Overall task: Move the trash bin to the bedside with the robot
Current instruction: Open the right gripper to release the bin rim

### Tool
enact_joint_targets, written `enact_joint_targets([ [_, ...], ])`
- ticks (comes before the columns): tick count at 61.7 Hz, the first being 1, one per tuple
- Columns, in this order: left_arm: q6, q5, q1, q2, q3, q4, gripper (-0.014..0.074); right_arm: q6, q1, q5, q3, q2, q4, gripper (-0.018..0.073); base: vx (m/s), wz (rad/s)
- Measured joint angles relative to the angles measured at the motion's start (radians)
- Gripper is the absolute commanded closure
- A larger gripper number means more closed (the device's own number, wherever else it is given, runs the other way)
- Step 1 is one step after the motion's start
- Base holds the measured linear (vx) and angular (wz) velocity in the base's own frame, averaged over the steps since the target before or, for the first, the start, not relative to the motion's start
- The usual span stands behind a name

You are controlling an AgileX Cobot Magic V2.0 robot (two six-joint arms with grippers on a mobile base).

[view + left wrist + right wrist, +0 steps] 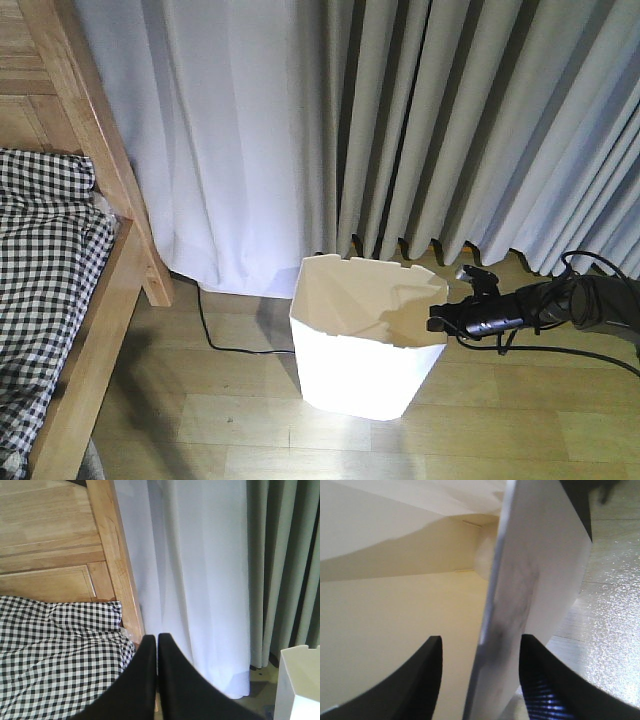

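The white trash bin (365,370) stands on the wooden floor in front of the curtains, right of the bed, with floor between them. My right gripper (435,322) reaches in from the right at the bin's rim. In the right wrist view it (480,642) is open and straddles the bin's thin wall (530,580), one finger over the cream inside, the other outside. The bedside shows as a light wooden frame (100,300) and checked bedding (40,260). My left gripper (156,639) is shut on nothing, hanging over the bedding (60,645) and bed post (120,565). The bin's corner (297,685) shows at lower right.
White curtain (230,150) and grey curtains (480,120) hang to the floor behind the bin. A black cable (215,335) runs along the floor between the bed post and the bin. Wooden floor (200,420) lies between bed and bin.
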Motion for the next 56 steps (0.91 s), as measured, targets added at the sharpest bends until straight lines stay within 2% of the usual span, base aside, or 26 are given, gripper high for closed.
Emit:
enact_joint_targets([
  [15,0.0,0.0,0.0,0.0,0.0,0.0,0.0602,-0.001,-0.026,0.059,0.0,-0.025,0.001,0.021,0.0,0.0],
  [41,0.0,0.0,0.0,0.0,0.0,0.0,0.0602,0.011,-0.2,0.37,0.0,-0.035,0.018,0.0275,0.0,0.0],
  [50,0.0,0.0,0.0,0.0,0.0,0.0,0.0602,0.014,-0.224,0.412,0.0,-0.035,0.014,0.0306,0.0,0.0],
  [56,0.0,0.0,0.0,0.0,0.0,0.0,0.0602,0.014,-0.23,0.496,0.0,-0.035,-0.011,0.0321,0.0,0.0],
])
